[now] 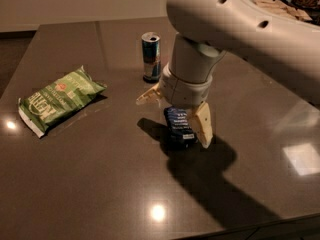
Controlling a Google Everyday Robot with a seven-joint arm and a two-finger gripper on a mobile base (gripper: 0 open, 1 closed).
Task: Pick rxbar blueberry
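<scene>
Dark-blue, the one rxbar blueberry [179, 126] lies between spread fingers of the gripper [176, 111]; one can [151, 56] near, one green bag [59, 98] farther.

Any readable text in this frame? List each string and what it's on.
Nothing can be quoted with confidence.
green chip bag: large white brand lettering, too blurred to read.
rxbar blueberry: white lettering and a small white label, too small to read.
drink can: no legible text.
gripper: no markings; open, low over the rxbar blueberry with one finger on each side of it.
</scene>
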